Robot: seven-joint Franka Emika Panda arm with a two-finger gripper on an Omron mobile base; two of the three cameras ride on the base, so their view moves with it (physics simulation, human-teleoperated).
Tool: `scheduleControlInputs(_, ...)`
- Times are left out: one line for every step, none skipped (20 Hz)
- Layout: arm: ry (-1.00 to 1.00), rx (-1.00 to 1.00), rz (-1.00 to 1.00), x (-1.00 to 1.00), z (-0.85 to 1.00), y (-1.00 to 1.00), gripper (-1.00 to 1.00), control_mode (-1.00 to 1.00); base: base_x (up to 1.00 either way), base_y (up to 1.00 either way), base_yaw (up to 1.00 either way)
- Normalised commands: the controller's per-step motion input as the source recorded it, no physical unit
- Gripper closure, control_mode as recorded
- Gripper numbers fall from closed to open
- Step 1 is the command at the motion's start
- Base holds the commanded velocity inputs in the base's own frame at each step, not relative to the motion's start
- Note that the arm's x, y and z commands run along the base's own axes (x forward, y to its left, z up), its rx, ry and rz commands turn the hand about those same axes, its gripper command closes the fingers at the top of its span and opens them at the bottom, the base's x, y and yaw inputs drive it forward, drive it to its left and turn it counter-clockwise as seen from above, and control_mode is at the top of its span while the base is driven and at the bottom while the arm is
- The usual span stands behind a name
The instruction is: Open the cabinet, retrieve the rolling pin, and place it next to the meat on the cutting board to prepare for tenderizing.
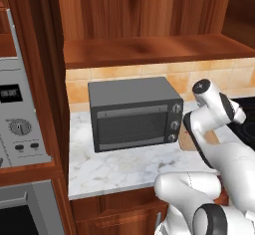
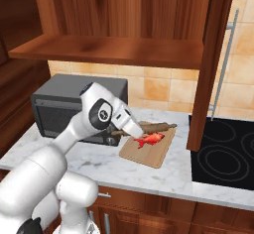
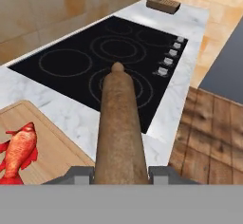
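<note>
Overhead, I see the cabinet (image 2: 119,15) standing open, reddish-brown wood with a plain shelf inside and its door (image 2: 211,64) swung out edge-on, a long silver bar handle (image 2: 224,64) on it. Below it lies the white marble counter (image 1: 119,167), veined grey, with a boxy grey toaster oven (image 1: 134,112) at the back and a flat black cooktop (image 2: 225,151) with ring marks to the right.

The cutting board (image 2: 149,151) — light tan wood, rounded corners — lies flat between oven and cooktop. In the hand view the gripper (image 3: 121,173) is closed on the rolling pin (image 3: 119,128), one finger (image 3: 78,173) on each side of the near end; the rod runs straight away from the hand along its line of sight, out over the counter towards the cooktop. In the right base view the rolling pin (image 2: 158,126) is held lengthwise just above the board's far edge, a slim dark-brown rod with tapered ends. The meat (image 2: 150,139) — a small bright-red fish — sits on the board just beside the pin, nearer me.
</note>
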Motion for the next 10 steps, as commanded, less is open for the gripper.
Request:
scheduleControlInputs(0.0,0.15,0.0,0.33,-0.74,-0.13,1.0,-1.0,0.0,0.0,0.0)
scheduleControlInputs(0.0,0.15,0.0,0.33,-0.76,-0.13,1.0,-1.0,0.0,0.0,0.0)
scheduleControlInputs(0.0,0.16,0.0,0.3,-0.73,-0.13,1.0,-1.0,0.0,0.0,0.0)
scheduleControlInputs(0.0,0.16,0.0,0.31,-0.71,-0.13,1.0,-1.0,0.0,0.0,0.0)
scheduleControlInputs(0.0,0.17,0.0,0.27,-0.68,-0.11,1.0,-1.0,0.0,0.0,0.0)
scheduleControlInputs(0.0,0.18,0.0,0.19,-0.69,-0.12,1.0,-1.0,0.0,0.0,0.0)
scheduleControlInputs(0.0,0.18,0.0,0.15,-0.66,-0.12,1.0,-1.0,0.0,0.0,0.0)
scheduleControlInputs(0.0,0.17,0.0,0.11,-0.65,-0.16,1.0,-1.0,0.0,0.0,0.0)
scheduleControlInputs(0.0,0.15,0.0,0.1,-0.65,-0.13,1.0,-1.0,0.0,0.0,0.0)
scheduleControlInputs(0.0,0.15,0.0,0.1,-0.62,-0.1,1.0,-1.0,0.0,0.0,0.0)
